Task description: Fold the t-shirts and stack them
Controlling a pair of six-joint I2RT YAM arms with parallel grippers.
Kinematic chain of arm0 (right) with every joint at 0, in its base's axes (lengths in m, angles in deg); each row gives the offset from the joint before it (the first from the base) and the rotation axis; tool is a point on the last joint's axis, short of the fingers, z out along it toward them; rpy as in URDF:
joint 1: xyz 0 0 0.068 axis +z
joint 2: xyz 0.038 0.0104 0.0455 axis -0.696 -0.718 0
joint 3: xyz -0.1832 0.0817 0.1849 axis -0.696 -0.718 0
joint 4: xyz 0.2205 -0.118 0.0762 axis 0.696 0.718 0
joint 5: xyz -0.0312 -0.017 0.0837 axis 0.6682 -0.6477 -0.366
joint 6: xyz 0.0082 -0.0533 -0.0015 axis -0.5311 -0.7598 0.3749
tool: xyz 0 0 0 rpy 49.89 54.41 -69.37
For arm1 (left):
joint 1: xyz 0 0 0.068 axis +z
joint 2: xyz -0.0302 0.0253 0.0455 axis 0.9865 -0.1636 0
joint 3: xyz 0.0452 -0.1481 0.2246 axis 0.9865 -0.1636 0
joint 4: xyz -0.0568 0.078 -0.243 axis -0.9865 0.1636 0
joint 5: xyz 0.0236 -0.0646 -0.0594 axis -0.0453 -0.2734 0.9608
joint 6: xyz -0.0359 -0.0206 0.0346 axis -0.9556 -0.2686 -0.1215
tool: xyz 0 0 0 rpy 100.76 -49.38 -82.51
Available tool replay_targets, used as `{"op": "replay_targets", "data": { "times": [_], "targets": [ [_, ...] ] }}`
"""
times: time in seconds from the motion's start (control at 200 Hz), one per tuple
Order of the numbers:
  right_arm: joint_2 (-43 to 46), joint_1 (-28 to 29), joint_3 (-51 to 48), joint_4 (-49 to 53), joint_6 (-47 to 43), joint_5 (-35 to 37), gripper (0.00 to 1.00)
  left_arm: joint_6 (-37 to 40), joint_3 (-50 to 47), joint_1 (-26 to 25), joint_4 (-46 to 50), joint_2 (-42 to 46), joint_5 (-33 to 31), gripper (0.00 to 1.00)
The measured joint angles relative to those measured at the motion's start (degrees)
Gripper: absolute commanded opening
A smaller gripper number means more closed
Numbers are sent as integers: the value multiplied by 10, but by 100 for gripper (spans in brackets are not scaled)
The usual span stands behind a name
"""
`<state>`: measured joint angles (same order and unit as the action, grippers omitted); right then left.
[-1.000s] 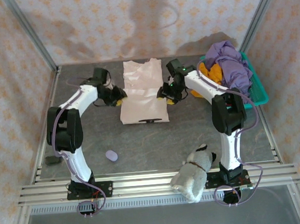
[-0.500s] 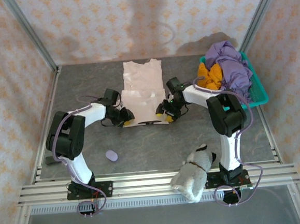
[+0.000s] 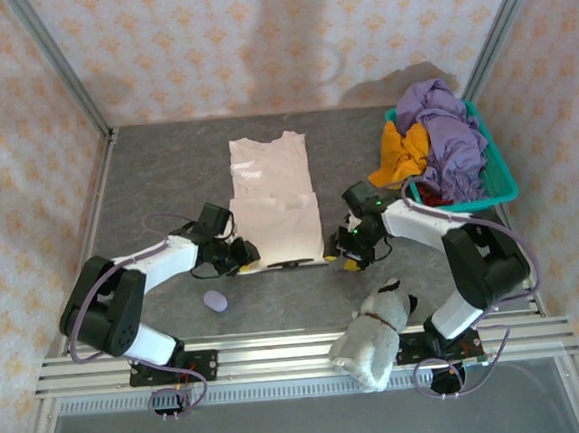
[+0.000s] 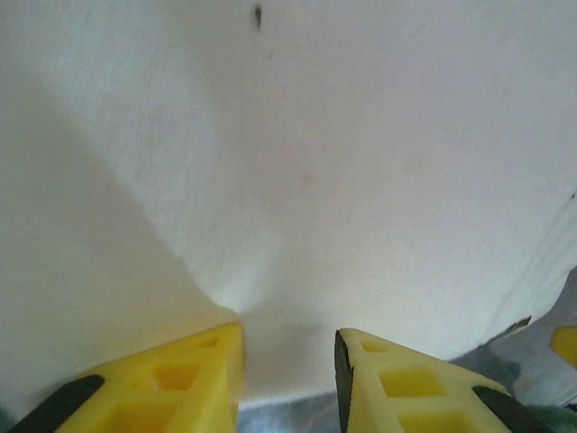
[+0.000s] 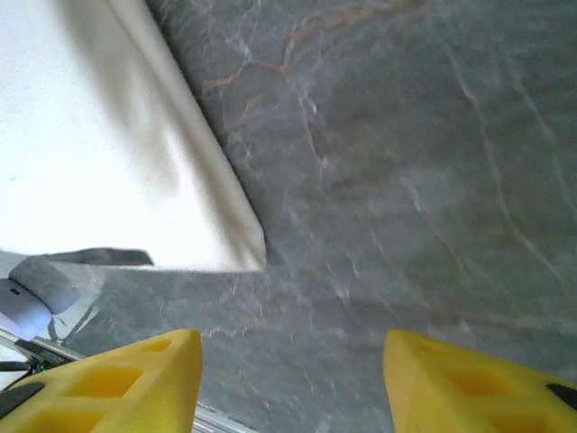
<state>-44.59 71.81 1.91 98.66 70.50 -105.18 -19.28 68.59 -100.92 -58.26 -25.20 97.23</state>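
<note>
Cream-white t-shirt [image 3: 273, 203], light and limp on the counter [image 3: 166, 176], likely handles best by its near corners; left tool [image 4: 288, 334] stands part open at the hem, right tool [image 5: 290, 341] hangs spread beside it.

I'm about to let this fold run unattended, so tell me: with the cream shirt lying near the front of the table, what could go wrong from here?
The left fingers stand part open at the cream-white t-shirt's near hem, while the right fingers stand open over the table beside its corner; a one-sided pull might skew the fold. The plush toy lies by the right arm near its base, so a swing there could knock it.
</note>
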Motion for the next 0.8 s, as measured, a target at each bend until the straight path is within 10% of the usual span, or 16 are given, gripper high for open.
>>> {"op": "replay_targets", "data": {
  "times": [0.295, 0.796],
  "targets": [
    [9, 2, 5, 7, 3, 6, 51, 7, 9, -2, 114, 126, -69, 38],
    [-83, 11, 67, 9, -8, -17, 44, 63, 24, 29, 172, 41, -70, 29]
  ]
}}
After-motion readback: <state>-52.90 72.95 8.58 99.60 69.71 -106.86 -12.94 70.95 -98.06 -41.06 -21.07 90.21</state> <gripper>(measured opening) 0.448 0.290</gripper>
